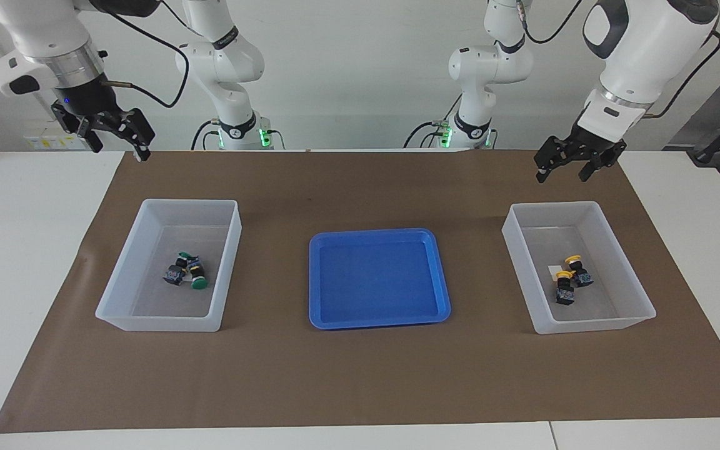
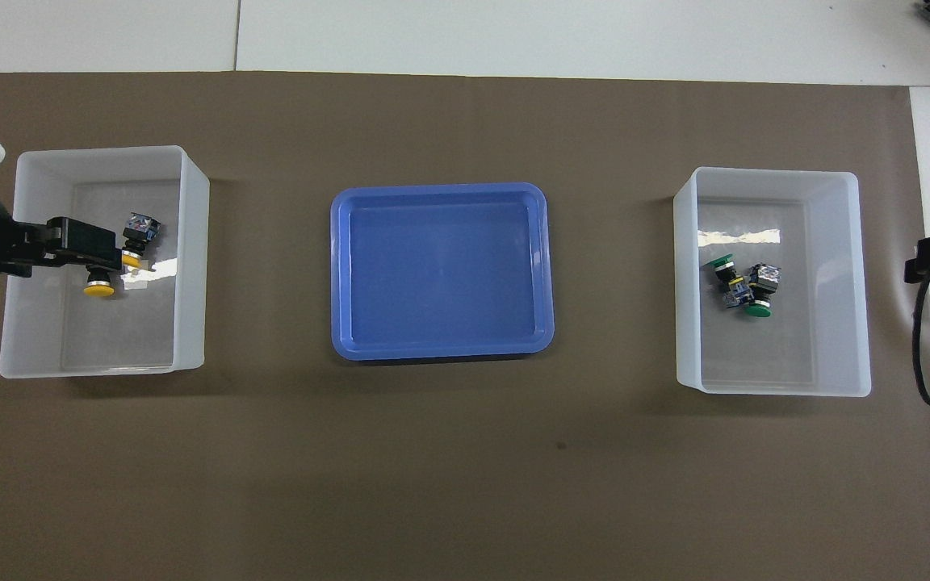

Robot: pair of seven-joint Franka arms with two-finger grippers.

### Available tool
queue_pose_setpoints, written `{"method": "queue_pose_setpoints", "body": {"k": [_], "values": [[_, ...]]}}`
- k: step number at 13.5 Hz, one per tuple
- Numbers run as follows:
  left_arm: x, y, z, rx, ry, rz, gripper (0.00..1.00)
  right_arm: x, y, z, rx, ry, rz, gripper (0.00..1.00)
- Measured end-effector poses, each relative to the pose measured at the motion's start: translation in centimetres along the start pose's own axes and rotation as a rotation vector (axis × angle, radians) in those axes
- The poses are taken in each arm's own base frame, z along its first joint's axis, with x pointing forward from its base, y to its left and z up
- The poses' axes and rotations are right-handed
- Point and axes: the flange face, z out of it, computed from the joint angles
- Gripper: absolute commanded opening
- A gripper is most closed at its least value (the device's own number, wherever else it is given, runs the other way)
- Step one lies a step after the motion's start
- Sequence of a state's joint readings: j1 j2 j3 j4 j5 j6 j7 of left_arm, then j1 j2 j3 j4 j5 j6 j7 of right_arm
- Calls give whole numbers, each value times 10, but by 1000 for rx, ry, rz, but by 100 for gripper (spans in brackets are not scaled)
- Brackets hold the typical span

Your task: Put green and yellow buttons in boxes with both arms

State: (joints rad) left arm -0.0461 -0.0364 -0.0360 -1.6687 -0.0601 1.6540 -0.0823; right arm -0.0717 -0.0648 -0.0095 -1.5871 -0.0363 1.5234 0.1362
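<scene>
grippers hang open and empty, left gripper (image 1: 563,167) and right gripper (image 1: 113,134) raised near the boxes (image 1: 147,269).

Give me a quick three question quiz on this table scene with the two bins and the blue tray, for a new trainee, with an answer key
1. True or false: the blue tray holds a button.
2. Which colour are the buttons in the bin at the left arm's end? A green, B yellow, C one of each.
3. Fill in: the green buttons lie in the bin at the ____ arm's end.

Key: 1 false, none lies on it. 2 B, the yellow buttons. 3 right. Both tools, left tool and right tool, are raised, open and holding nothing.
</scene>
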Motion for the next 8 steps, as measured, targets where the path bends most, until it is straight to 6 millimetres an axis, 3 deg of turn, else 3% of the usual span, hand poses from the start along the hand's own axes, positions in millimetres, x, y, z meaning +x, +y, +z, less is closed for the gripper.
{"method": "queue_pose_setpoints", "body": {"k": [2, 8], "values": [[0, -1, -4, -1, 8, -1, 100, 1, -6, 3, 0, -9, -10, 100], [-1, -2, -14, -2, 28, 9, 100, 3, 0, 5, 30, -17, 13, 100]]}}
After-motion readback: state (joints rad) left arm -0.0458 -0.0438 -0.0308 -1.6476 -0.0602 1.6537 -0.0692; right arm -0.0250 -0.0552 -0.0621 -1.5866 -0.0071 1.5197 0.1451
